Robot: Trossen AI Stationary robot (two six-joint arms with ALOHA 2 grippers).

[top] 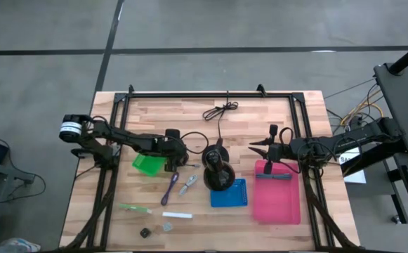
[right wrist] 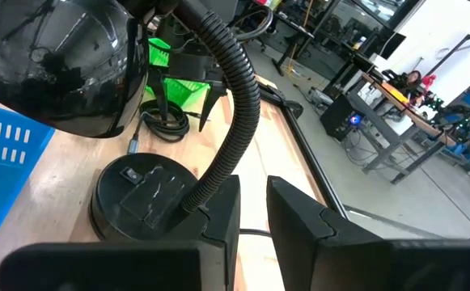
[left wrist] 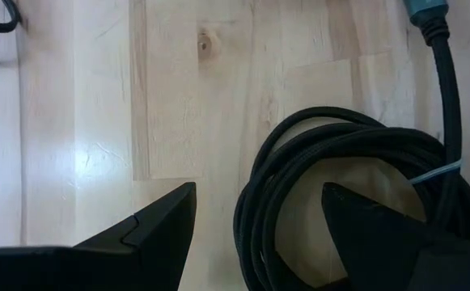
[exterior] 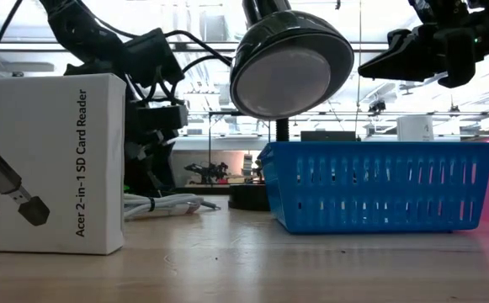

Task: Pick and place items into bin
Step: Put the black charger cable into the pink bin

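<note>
Closest to the low camera: white Acer SD card reader box [exterior: 49,164] standing at the tabletop [top: 189,112] front edge, blue basket [exterior: 377,183] beside it.

Left gripper [left wrist: 255,226] is low over the black cable coil [left wrist: 356,194], near tabletop centre, just left of the desk lamp [top: 218,169]. Fingers spread wide, one [left wrist: 150,222] outside the coil on bare wood, the other [left wrist: 396,230] over the loops. Nothing gripped; can't tell if the tips touch the cable. Green bin [top: 147,164] sits right next to that gripper.

Right gripper [top: 261,150] hovers above the tabletop right of the lamp, at the pink tray's [top: 277,200] far edge. Fingers [right wrist: 218,214] a narrow gap apart, empty.

Remaining items toward the front-left corner: purple tool [top: 170,188], grey bundled cable [top: 188,185], green stick [top: 134,208], black cube [top: 145,232], grey cube [top: 167,226]. All apart from each other.

Loose black cord [top: 220,109] lies at the far edge.
</note>
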